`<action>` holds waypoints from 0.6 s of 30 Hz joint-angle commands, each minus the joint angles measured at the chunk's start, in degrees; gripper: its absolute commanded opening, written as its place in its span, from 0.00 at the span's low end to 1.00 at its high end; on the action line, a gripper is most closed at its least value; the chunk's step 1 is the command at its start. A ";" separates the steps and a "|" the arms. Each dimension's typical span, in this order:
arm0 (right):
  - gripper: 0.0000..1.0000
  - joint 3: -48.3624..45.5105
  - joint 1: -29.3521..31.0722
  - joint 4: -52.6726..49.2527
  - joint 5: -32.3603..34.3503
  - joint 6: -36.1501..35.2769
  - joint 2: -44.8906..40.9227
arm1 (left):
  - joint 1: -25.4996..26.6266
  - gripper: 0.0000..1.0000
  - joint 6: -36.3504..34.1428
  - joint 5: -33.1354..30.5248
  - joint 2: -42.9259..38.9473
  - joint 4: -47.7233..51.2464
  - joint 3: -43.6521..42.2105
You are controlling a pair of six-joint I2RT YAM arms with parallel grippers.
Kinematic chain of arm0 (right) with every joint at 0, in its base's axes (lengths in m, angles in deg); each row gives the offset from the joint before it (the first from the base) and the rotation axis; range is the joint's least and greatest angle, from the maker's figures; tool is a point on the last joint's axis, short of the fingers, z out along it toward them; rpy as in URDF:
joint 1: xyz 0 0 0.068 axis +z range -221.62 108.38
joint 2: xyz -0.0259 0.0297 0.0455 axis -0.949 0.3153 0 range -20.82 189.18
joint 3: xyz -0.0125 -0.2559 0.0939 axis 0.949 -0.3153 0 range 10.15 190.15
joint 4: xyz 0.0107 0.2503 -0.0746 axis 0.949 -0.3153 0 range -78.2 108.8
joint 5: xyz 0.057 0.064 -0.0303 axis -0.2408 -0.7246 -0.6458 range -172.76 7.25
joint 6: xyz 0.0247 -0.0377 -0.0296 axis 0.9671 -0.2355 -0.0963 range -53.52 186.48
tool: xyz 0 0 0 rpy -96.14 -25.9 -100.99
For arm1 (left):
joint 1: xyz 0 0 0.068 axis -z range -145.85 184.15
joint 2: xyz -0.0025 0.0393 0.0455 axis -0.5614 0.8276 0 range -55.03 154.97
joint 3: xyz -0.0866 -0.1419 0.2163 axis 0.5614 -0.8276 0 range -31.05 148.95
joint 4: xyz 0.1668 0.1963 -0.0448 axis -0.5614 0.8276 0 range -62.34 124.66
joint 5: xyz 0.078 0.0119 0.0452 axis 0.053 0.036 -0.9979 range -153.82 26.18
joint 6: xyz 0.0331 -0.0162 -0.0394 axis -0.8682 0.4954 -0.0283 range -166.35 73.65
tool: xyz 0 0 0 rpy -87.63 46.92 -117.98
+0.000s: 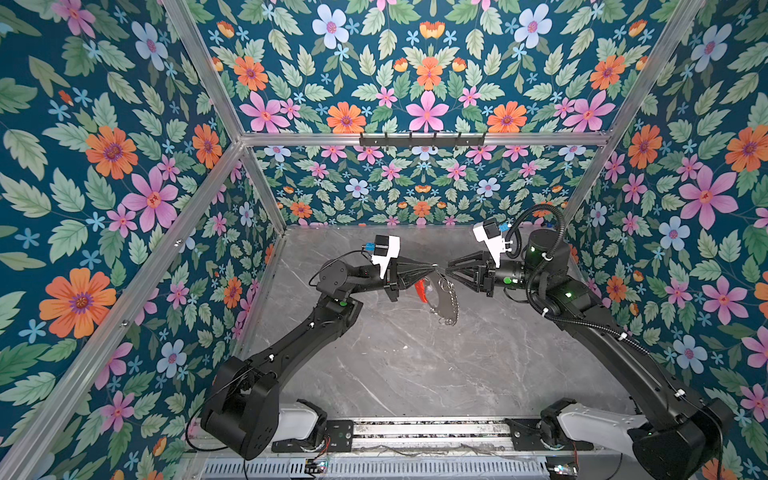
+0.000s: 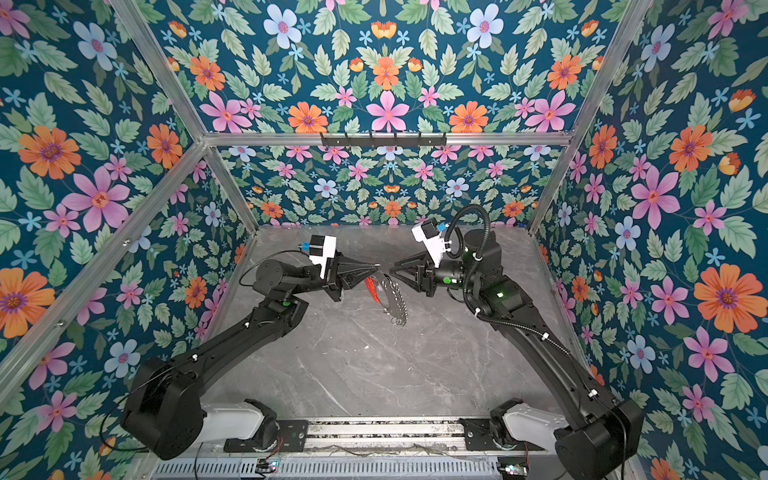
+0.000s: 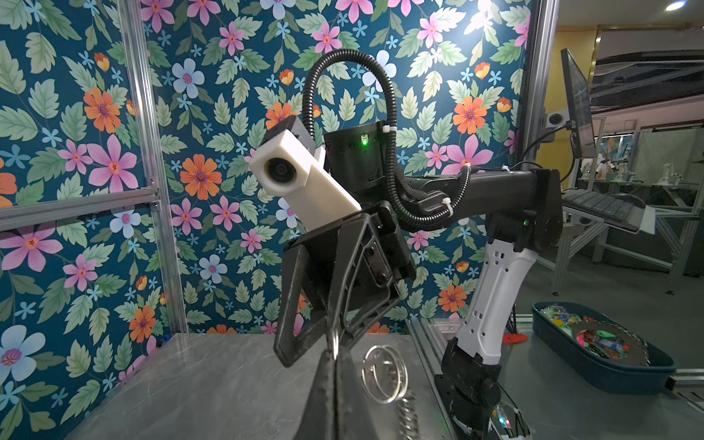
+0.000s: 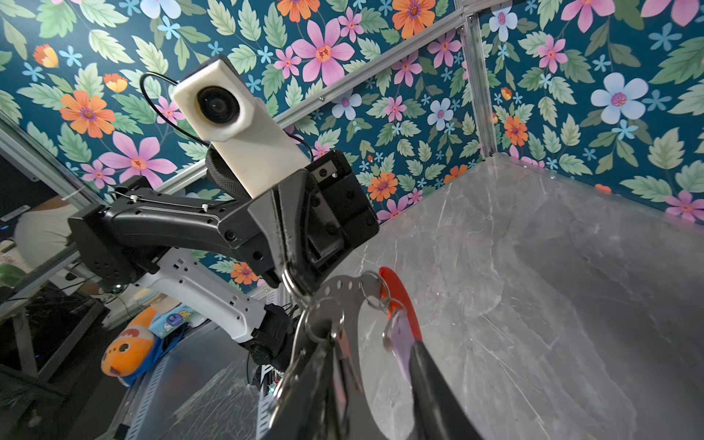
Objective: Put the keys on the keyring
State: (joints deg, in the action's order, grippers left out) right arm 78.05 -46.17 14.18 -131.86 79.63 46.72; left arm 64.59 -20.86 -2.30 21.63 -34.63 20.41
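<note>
The keyring (image 1: pixel 444 305) hangs in the air over the middle of the table, with its red curved section (image 1: pixel 422 289) and a string of small silver rings (image 2: pixel 398 305). My left gripper (image 1: pixel 433 267) is shut on a silver ring (image 3: pixel 335 343) at the hoop's top. My right gripper (image 1: pixel 449 269) faces it tip to tip, its jaws apart, so it is open. In the right wrist view a pale lilac key (image 4: pixel 398 331) hangs from a small ring on the hoop (image 4: pixel 343 285), beside the red section (image 4: pixel 398 293), lying against one right finger (image 4: pixel 430 381).
The grey marble table (image 1: pixel 415 365) is walled in by floral panels on three sides. A black hook rail (image 1: pixel 422 139) runs along the back frame. Past the table's edge a dark blue tray (image 3: pixel 602 365) holds colourful items. Both arm bases stand at the front rail (image 1: pixel 428 432).
</note>
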 commanded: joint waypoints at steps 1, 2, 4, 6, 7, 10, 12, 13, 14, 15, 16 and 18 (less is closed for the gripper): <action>0.36 0.76 0.01 0.49 0.66 -1.68 -0.06 | 0.06 0.00 1.58 0.01 0.33 -4.27 0.13; 0.36 0.67 0.04 1.90 -0.49 -0.72 0.08 | 0.06 0.00 1.97 0.01 0.52 -4.72 0.20; 0.36 0.61 0.12 4.49 -2.45 1.22 0.41 | 0.15 0.00 2.74 0.01 0.92 -5.42 0.38; 0.36 0.65 0.38 6.31 -3.68 2.44 0.71 | 0.24 0.00 3.15 0.06 1.36 -5.74 0.56; 0.36 0.74 0.51 6.70 -3.77 2.66 0.79 | 0.32 0.00 3.24 0.09 1.51 -5.83 0.63; 0.36 0.96 1.04 7.08 -4.41 2.76 1.05 | 0.46 0.00 3.51 0.18 1.96 -5.92 1.00; 0.36 1.26 1.52 7.03 -4.57 2.76 1.36 | 0.57 0.00 3.60 0.10 2.15 -6.01 1.18; 0.36 1.33 1.68 7.00 -4.51 2.63 1.44 | 0.55 0.00 3.73 0.02 2.29 -6.09 1.31; 0.36 1.35 1.79 7.04 -4.44 2.54 1.58 | 0.67 0.00 3.81 0.05 2.47 -6.18 1.43; 0.36 1.37 1.88 7.00 -4.42 2.50 1.75 | 0.76 0.00 4.02 0.09 2.67 -6.27 1.54; 0.35 1.45 1.88 7.04 -4.33 2.49 1.81 | 0.77 0.00 4.12 0.18 2.78 -6.36 1.69; 0.32 1.70 1.88 6.83 -4.16 2.28 2.14 | 0.92 0.00 4.33 0.36 2.90 -6.36 1.84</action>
State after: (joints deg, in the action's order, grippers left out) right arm 79.21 -44.35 19.01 -135.51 81.96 48.67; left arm 65.33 -17.56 -2.21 24.54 -37.51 21.73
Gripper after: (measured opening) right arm 0.332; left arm 0.050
